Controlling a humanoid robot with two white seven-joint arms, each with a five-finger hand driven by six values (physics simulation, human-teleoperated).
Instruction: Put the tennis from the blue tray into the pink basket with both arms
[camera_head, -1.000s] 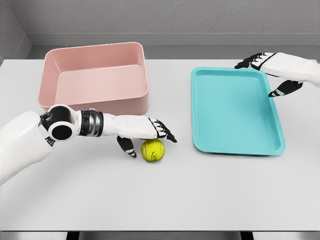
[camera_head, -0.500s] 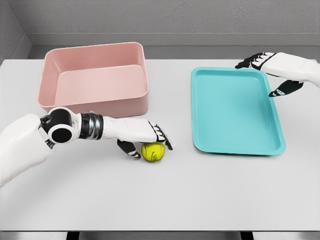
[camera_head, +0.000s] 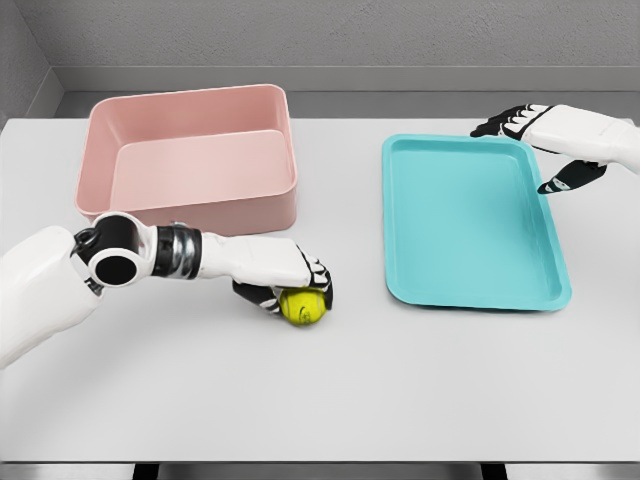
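Note:
A yellow-green tennis ball (camera_head: 303, 307) lies on the white table between the pink basket (camera_head: 190, 160) and the blue tray (camera_head: 470, 222). My left hand (camera_head: 295, 287) sits over the ball with its fingers curled down around it, thumb on the near-left side. The ball still rests on the table. My right hand (camera_head: 540, 140) hovers above the tray's far right corner, fingers spread and holding nothing. The tray holds nothing.
The pink basket stands at the back left, just behind my left forearm (camera_head: 200, 255). The table's front edge (camera_head: 320, 463) runs along the bottom of the view, and a grey wall (camera_head: 330, 40) stands behind the table.
My left hand has dropped onto the ball and its fingers have curled around it. The ball has barely shifted. The right hand has stayed in place.

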